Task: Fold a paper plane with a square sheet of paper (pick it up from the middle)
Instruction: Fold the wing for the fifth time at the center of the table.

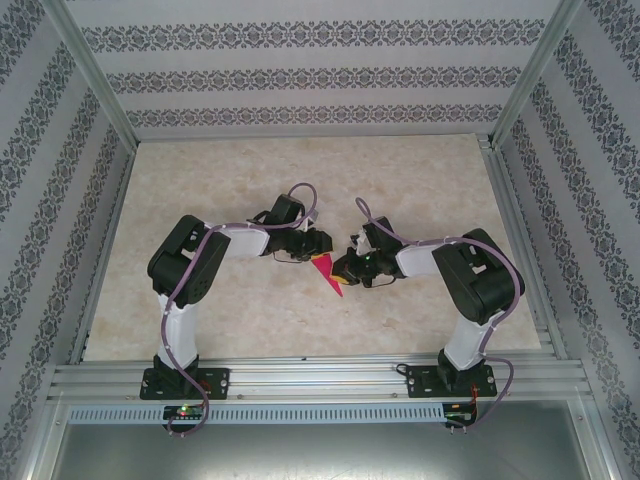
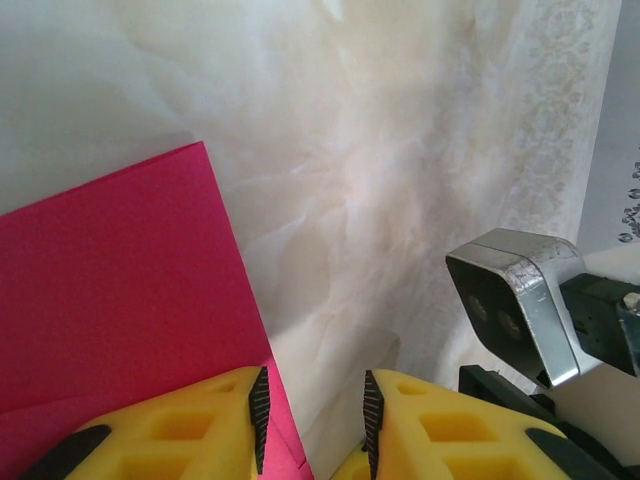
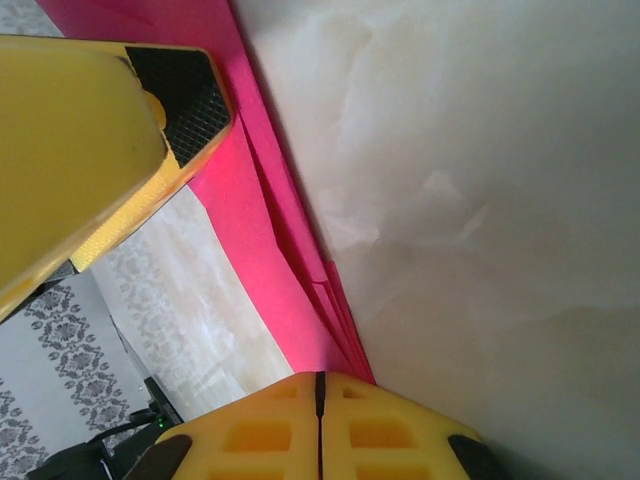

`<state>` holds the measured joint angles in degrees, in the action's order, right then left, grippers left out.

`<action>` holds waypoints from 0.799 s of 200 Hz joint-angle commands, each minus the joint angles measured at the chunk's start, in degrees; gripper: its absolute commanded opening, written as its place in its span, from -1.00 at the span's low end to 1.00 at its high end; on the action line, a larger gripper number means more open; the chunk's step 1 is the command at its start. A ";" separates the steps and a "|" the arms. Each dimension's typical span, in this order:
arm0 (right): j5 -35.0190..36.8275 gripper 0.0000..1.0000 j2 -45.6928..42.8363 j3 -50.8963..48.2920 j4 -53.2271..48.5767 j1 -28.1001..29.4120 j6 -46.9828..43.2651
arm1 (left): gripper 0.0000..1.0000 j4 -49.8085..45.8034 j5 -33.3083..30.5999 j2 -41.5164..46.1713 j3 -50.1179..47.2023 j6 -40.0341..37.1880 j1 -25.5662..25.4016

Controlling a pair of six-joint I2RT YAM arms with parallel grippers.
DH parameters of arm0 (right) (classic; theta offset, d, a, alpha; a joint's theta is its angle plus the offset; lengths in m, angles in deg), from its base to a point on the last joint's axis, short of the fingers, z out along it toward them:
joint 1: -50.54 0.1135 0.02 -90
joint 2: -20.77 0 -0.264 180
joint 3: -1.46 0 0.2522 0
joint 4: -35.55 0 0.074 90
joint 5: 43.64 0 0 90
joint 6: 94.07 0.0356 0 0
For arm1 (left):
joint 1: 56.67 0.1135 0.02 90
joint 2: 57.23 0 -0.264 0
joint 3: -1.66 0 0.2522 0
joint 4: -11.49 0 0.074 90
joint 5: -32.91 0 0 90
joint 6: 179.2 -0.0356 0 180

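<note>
The pink sheet of paper (image 1: 327, 274) is folded into a narrow pointed shape and sits between my two grippers at mid-table. My right gripper (image 3: 320, 378) is shut, and the paper's stacked folded layers (image 3: 275, 235) run edge-on straight into its closed jaws. My left gripper (image 2: 315, 400) is open, with bare table showing between its pads. A flat pink panel (image 2: 120, 290) lies under its left finger (image 2: 215, 425), and the paper's edge just reaches into the gap. In the right wrist view, one left fingertip (image 3: 180, 95) rests at the paper's upper end.
The marble-patterned tabletop (image 1: 250, 180) is fenced by aluminium rails (image 1: 320, 372) and patterned walls (image 1: 300, 80). The right arm's wrist camera housing (image 2: 515, 300) sits close to the right of my left fingers. Both arms bend inward and meet near the centre.
</note>
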<state>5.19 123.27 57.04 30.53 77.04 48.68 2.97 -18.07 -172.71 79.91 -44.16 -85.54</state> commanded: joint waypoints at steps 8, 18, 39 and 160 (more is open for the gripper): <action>3.57 -0.88 2.32 -2.67 -5.24 0.86 -2.37 | -0.20 -7.31 -2.33 -0.47 2.15 -3.63 0.60; 3.98 -0.89 2.49 -2.71 -6.11 0.84 -2.64 | -0.13 -10.85 -2.76 0.92 4.27 -6.10 0.64; 4.69 -0.90 2.27 -2.95 -6.66 0.84 -2.70 | -0.07 -18.18 -5.01 3.98 8.92 -10.85 0.64; 6.94 -1.00 2.99 -1.57 -12.05 1.09 -5.77 | -0.36 -2.49 -6.08 2.13 -1.73 -5.08 0.82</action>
<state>5.67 123.25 57.15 29.30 77.11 45.42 -3.88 -21.59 -168.84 78.60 -49.94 -85.78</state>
